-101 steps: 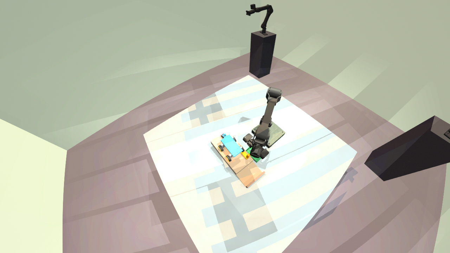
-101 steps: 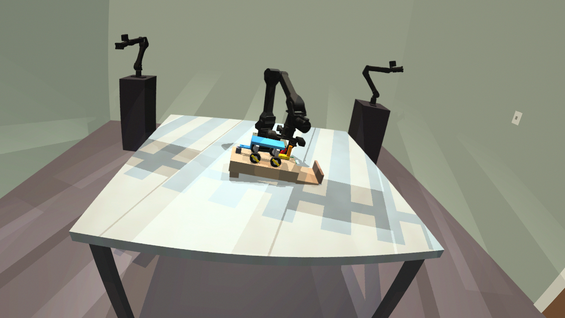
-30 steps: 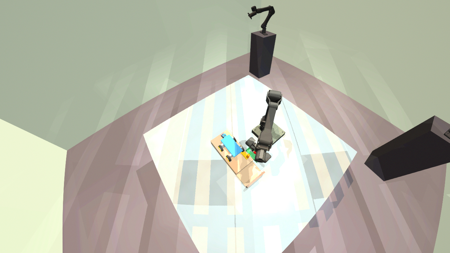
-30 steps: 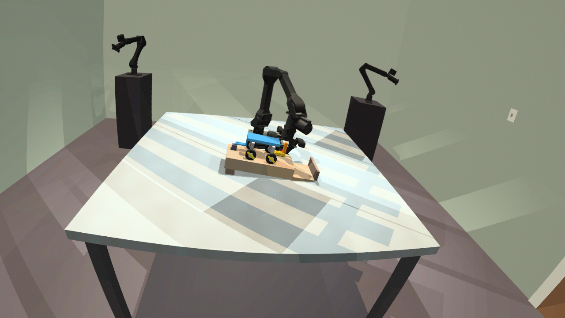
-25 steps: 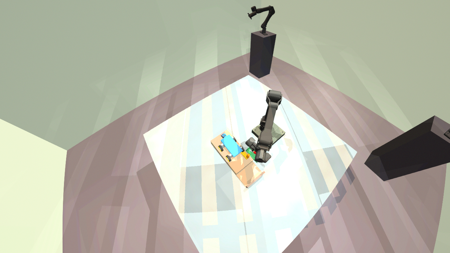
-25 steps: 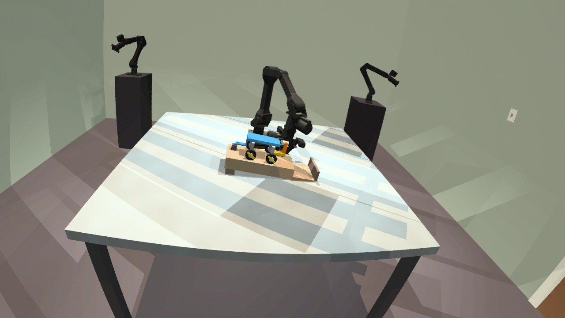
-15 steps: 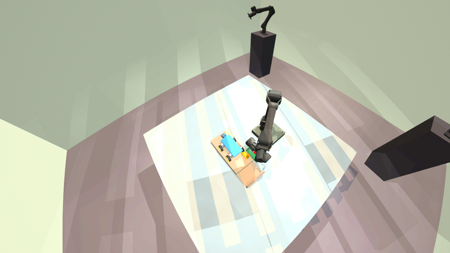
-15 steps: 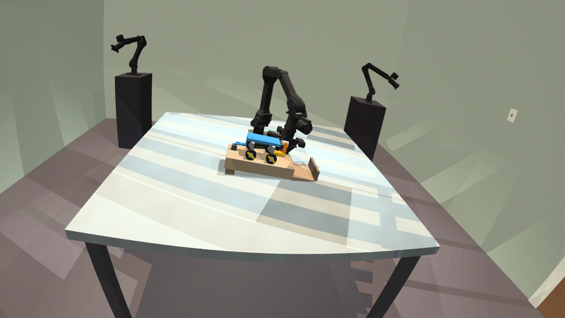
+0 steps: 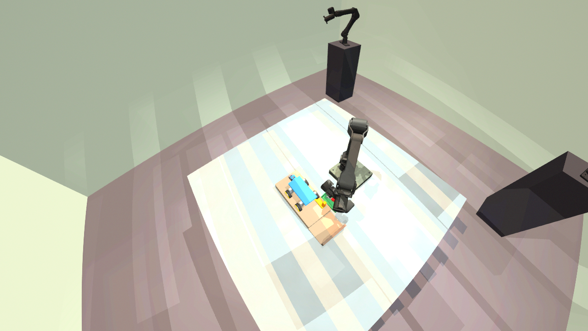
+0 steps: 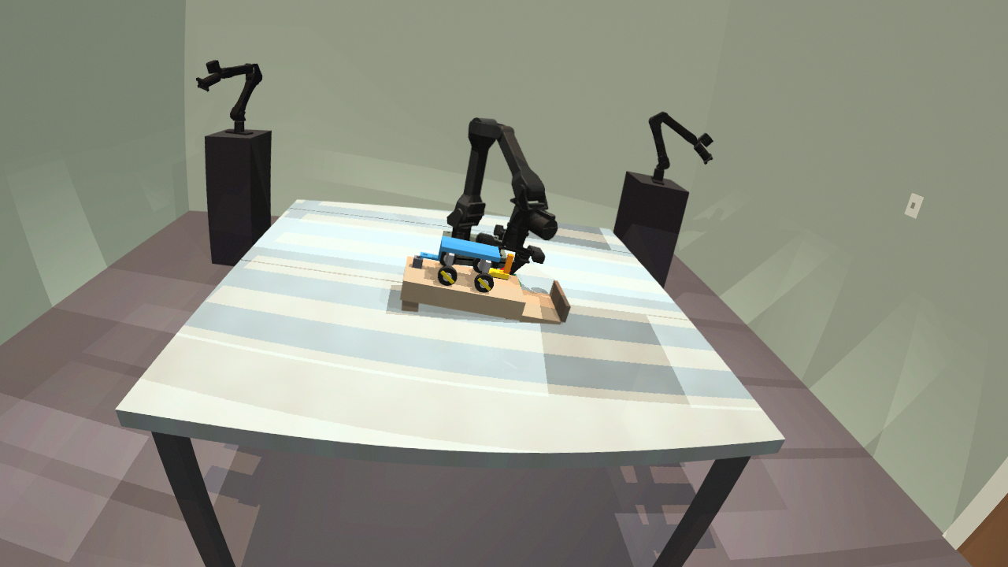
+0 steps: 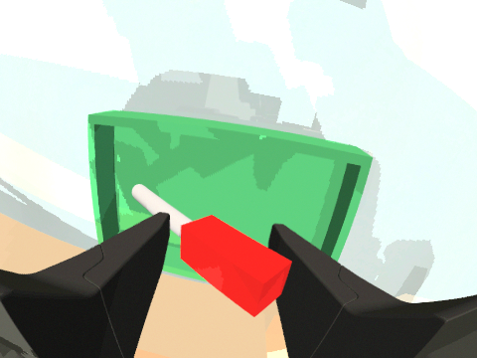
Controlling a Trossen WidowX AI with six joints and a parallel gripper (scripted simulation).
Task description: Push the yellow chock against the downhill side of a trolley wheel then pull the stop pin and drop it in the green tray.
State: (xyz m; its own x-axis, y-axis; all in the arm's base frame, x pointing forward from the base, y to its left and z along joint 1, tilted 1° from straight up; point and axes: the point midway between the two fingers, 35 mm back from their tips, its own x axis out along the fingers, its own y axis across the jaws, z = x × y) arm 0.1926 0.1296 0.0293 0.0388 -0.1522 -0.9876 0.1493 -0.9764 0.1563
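The blue trolley [image 9: 302,190] [image 10: 468,248] stands on the tan ramp [image 9: 314,216] [image 10: 486,296]. The yellow chock with its orange handle [image 9: 318,202] [image 10: 503,266] sits against the trolley's downhill wheel. My gripper [image 11: 220,229] [image 10: 520,262] hangs just above the green tray [image 11: 226,195] [image 9: 327,200], beside the ramp. It is shut on the stop pin [image 11: 233,262] by its red head, seen as a red spot in the top view [image 9: 332,199]. The pin's white shaft slants down over the tray floor.
The ramp ends in a raised lip [image 10: 560,302] at its low end. My arm's base plate [image 9: 355,173] is just behind the tray. Two black pedestals [image 10: 237,194] [image 10: 650,222] with camera arms stand beyond the table.
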